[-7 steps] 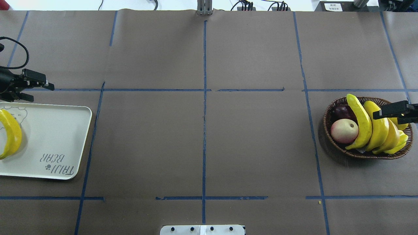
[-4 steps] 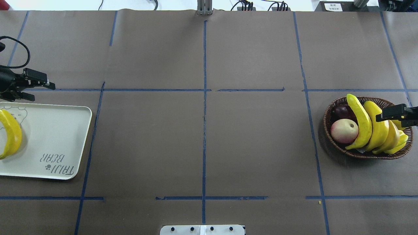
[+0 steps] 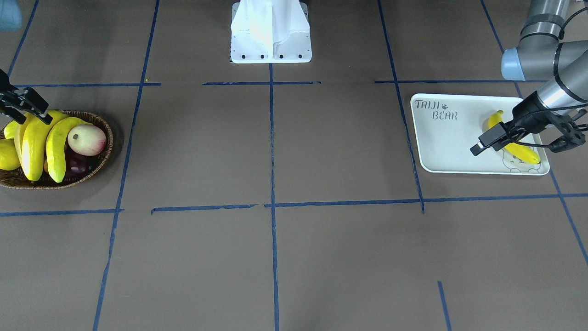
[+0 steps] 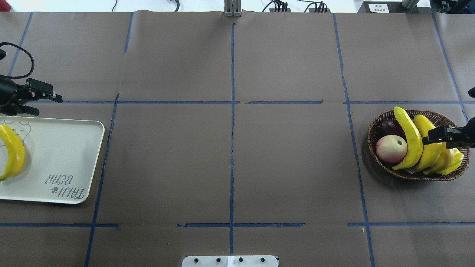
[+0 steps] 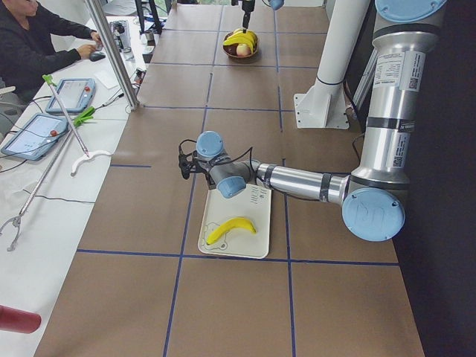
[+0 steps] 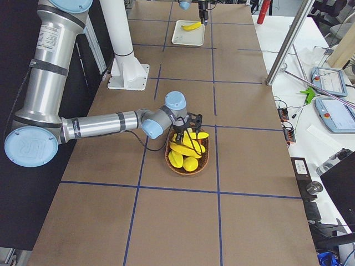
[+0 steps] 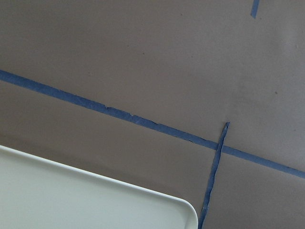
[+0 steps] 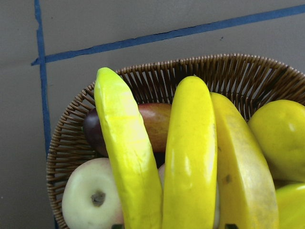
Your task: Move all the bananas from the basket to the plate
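The right jaws are spread apart, low over the three bananas (image 4: 410, 141) in the basket (image 4: 370, 146), pretty much above the middle one, at the table's (image 4: 289, 167) right end. Left jaws are open too, hanging just past the plate (image 4: 63, 148), where the fourth banana (image 4: 15, 155) lies.

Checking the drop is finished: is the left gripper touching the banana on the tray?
Apart. Overhead view shows the left gripper past the far edge of the tray, bare tray between it and the banana.
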`<state>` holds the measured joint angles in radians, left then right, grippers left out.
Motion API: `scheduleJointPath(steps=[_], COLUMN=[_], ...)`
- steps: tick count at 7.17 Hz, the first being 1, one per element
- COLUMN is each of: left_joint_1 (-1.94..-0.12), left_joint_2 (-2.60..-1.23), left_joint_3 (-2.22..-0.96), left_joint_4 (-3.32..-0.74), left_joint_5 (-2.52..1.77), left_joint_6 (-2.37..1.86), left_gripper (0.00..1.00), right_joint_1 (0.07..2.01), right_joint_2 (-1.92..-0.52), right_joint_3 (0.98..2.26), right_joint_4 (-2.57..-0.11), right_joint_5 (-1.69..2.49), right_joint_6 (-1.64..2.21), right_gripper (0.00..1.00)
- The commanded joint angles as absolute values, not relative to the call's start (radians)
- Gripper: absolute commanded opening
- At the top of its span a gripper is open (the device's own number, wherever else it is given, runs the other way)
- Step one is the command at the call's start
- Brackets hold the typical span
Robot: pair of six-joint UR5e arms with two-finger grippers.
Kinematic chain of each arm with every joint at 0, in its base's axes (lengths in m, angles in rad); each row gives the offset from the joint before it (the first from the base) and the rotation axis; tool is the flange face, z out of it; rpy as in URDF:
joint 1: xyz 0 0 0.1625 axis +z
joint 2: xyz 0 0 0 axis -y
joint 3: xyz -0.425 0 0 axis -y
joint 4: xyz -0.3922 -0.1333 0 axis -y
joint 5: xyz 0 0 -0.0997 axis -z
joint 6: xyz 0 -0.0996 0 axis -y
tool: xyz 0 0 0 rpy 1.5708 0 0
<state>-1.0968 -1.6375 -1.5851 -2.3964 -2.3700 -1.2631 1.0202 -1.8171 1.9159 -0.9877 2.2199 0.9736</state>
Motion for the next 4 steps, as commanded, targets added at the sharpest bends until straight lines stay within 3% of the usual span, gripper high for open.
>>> scheduleJointPath(steps=[1,4], left_joint_1=[-1.092,-1.092], left_joint_2=[-1.638,-1.637], left_joint_3=[-1.583,-1.583], left_joint_4=[-2.398,-2.398], left_joint_5=[-2.37,-2.37], left_joint_6=[-1.262,-1.262], left_gripper=[1.0,1.0], right_joint_1=[1.019,1.019], right_joint_2=[-1.809,-1.809], right_joint_3=[1.904,1.893], right_joint_4=[-0.988,-0.986], right_joint_5=[2.22,2.22], right_joint_6=[0.971,0.971], right_gripper=[0.68,0.67])
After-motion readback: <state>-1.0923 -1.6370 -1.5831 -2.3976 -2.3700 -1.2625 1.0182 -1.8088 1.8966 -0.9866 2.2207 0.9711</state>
